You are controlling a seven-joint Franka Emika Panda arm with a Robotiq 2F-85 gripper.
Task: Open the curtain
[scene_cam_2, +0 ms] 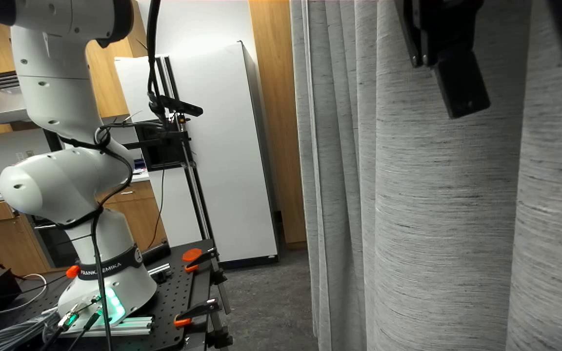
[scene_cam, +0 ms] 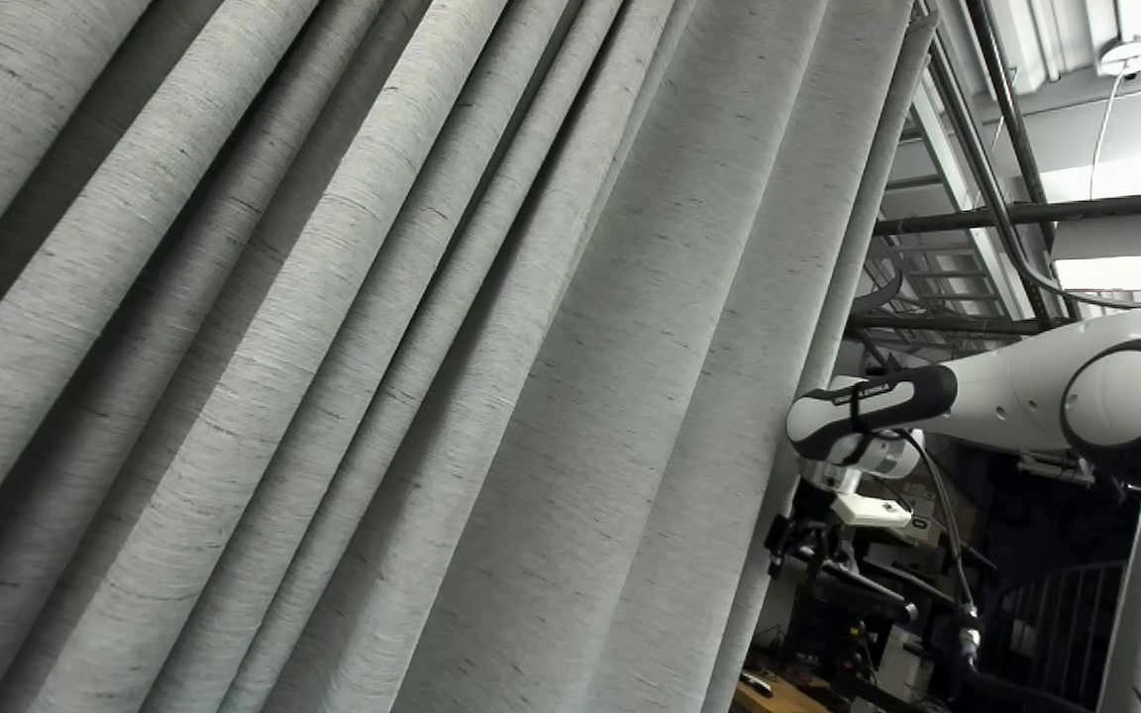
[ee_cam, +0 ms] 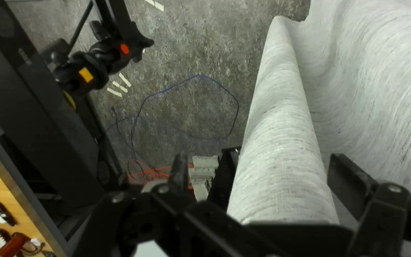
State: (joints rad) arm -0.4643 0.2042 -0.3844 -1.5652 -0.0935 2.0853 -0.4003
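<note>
black jaws, spread wide apart, stand either side of one rounded fold of the light-grey curtain (ee_cam: 284, 142), mottled floor (ee_cam: 191, 110) beyond.

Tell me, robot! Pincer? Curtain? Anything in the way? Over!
Pincer open. Curtain fold shows between jaws, not clamped. Nothing seen blocking; cable on floor.

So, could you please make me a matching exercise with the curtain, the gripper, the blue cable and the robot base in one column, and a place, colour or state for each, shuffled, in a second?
Column one:
1. curtain
2. gripper
3. blue cable
4. robot base

Column two:
A. looped on the floor
B. showing a green light
C. light grey, hanging in pleats
D. jaws apart

Right pairs: 1-C, 2-D, 3-A, 4-B
</note>
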